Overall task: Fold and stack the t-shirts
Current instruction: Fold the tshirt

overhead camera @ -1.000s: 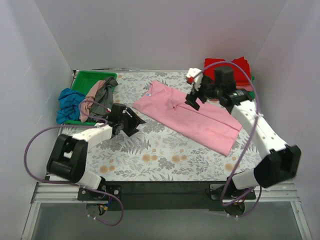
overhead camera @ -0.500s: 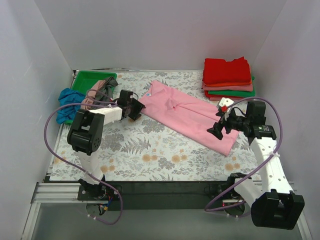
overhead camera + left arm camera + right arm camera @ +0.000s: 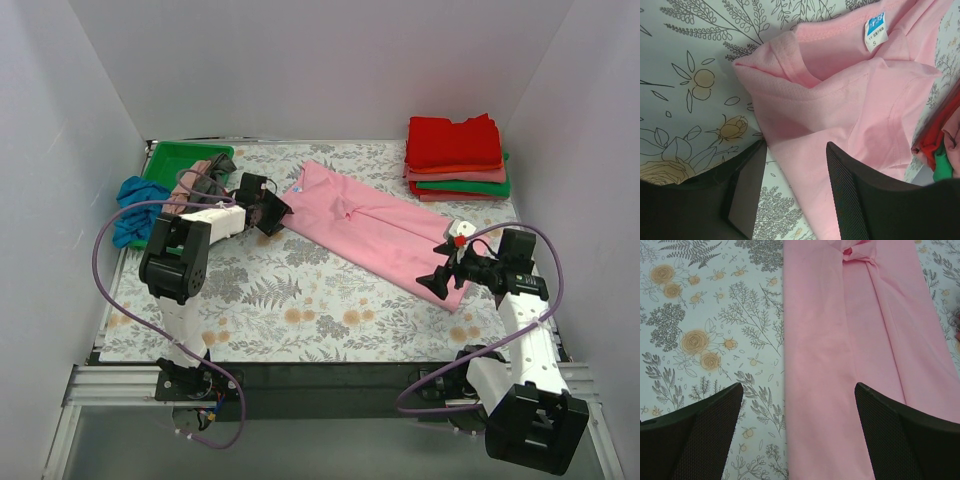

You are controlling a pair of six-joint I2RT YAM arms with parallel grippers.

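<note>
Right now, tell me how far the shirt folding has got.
Done: a folded stack at the back right. In hand: the pink t-shirt lies folded into a strip, left gripper open at its collar end, right gripper open over its hem end. Left: crumpled shirts in the green tray, a blue one beside it.

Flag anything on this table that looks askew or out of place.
The blue shirt slumps crumpled over the left side of the green tray. The pink shirt lies diagonally across the table, bunched near its middle. The folded stack looks tidy.
</note>
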